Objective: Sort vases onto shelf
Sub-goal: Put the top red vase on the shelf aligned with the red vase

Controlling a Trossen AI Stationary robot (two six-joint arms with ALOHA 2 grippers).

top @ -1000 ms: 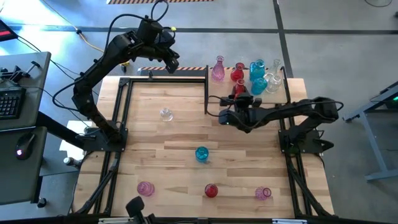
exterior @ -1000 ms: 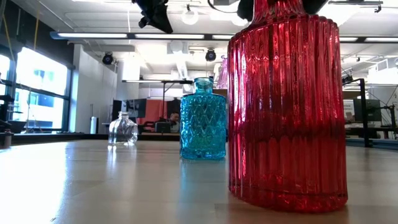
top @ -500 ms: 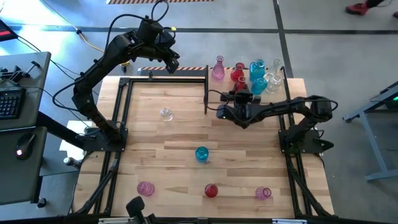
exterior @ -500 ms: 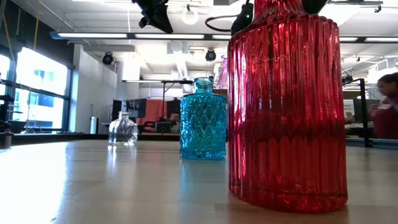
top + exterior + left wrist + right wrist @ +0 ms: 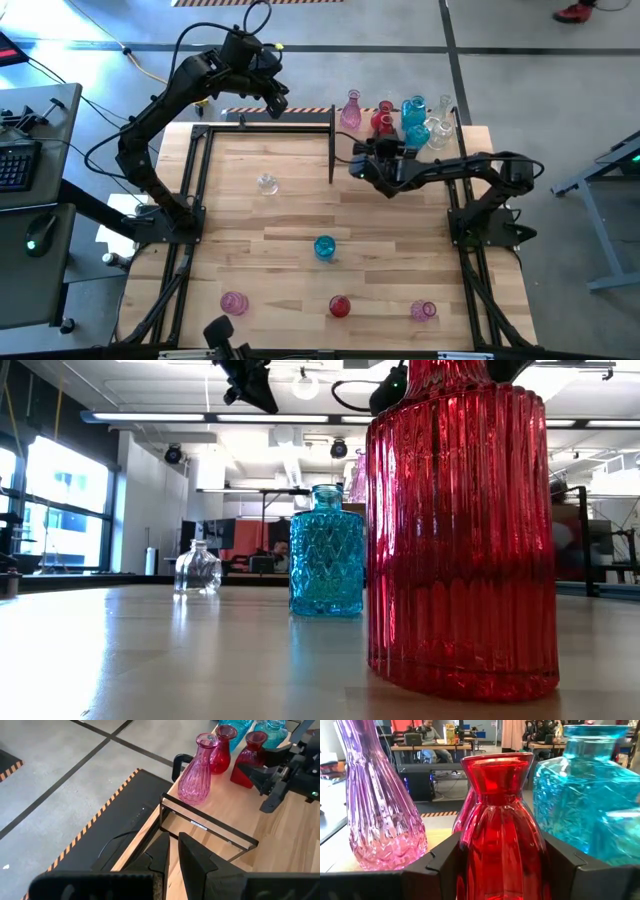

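Observation:
A red glass vase (image 5: 497, 820) stands between my right gripper's (image 5: 502, 870) fingers, beside a tall pink vase (image 5: 380, 805) and a turquoise bottle (image 5: 585, 795). From above, my right gripper (image 5: 385, 142) is over the shelf (image 5: 345, 140) at the table's far right, close to the group of vases (image 5: 413, 115) standing there. My left gripper (image 5: 277, 97) hangs shut, high over the far edge. Clear (image 5: 267, 183), turquoise (image 5: 324, 247), pink (image 5: 233, 302), red (image 5: 340, 306) and pink (image 5: 423, 311) vases stand on the tabletop. My right gripper pinches the red vase by its body (image 5: 470, 860), below the narrow neck, one finger (image 5: 442, 865) on each side. The fingers reach in level, on the arm from the table's right side. The vase is upright (image 5: 248, 765); I cannot tell whether its base rests on the shelf or hangs just above it.
Black metal bars (image 5: 331, 145) edge the shelf and run along the far edge (image 5: 210, 822). A second red vase (image 5: 222, 747) stands behind the one I hold. Bare tabletop (image 5: 270, 225) lies between the loose vases. The low view is filled by a near red vase (image 5: 460, 530).
My right gripper has moved toward the table's far edge, carrying the red vase upright closer to the vases grouped on the shelf. The left arm has kept still.

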